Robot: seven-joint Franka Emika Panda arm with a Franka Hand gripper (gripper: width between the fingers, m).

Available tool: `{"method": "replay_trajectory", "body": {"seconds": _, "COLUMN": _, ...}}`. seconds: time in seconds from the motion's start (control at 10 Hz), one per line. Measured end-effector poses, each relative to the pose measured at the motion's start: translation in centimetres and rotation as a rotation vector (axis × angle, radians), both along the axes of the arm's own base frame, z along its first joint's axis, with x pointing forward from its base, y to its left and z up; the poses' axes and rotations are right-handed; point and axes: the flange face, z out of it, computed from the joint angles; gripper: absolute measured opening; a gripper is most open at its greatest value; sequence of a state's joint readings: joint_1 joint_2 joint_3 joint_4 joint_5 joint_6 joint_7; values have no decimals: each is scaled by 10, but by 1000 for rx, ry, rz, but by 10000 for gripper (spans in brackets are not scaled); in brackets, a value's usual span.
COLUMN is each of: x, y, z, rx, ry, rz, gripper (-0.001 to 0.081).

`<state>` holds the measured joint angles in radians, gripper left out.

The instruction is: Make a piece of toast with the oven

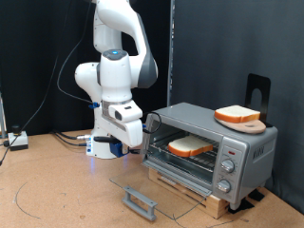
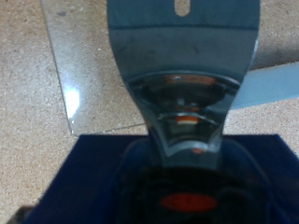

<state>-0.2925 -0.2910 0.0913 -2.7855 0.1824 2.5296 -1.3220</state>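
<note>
The silver-grey oven [image 1: 242, 152] stands on the exterior view's right with its glass door [image 1: 157, 185] folded down flat, its grey bar handle [image 1: 140, 201] at the front. The piece of toast [image 1: 190, 145] lies on the wire rack inside the open oven. My gripper [image 1: 133, 131] hangs just to the left of the oven's opening, apart from the toast, with a grey thing most likely held in it. In the wrist view a blurred grey thing in the gripper [image 2: 184, 103] fills the middle, over the glass door [image 2: 75, 65] and the tan table.
A rounder orange-rimmed slice [image 1: 237, 114] lies on a tan wooden board [image 1: 249, 124] on top of the oven. The oven sits on a wooden pallet [image 1: 204, 195]. Cables [image 1: 47, 142] and a small box [image 1: 16, 140] lie at the left. A black curtain hangs behind.
</note>
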Motion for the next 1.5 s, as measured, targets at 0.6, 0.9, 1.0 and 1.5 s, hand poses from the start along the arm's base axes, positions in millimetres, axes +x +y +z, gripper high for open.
{"method": "replay_trajectory", "body": {"seconds": 0.6, "x": -5, "y": -10, "z": 45, "rx": 239, "ry": -36, "rz": 58, "gripper": 395}}
{"method": "replay_trajectory", "body": {"seconds": 0.9, "x": -6, "y": -11, "z": 89, "rx": 289, "ry": -84, "rz": 86, "gripper": 395}}
{"method": "replay_trajectory", "body": {"seconds": 1.0, "x": -5, "y": -11, "z": 103, "rx": 288, "ry": -100, "rz": 84, "gripper": 395}}
{"method": "replay_trajectory", "body": {"seconds": 1.5, "x": -6, "y": 8, "z": 120, "rx": 348, "ry": -58, "rz": 98, "gripper": 395}}
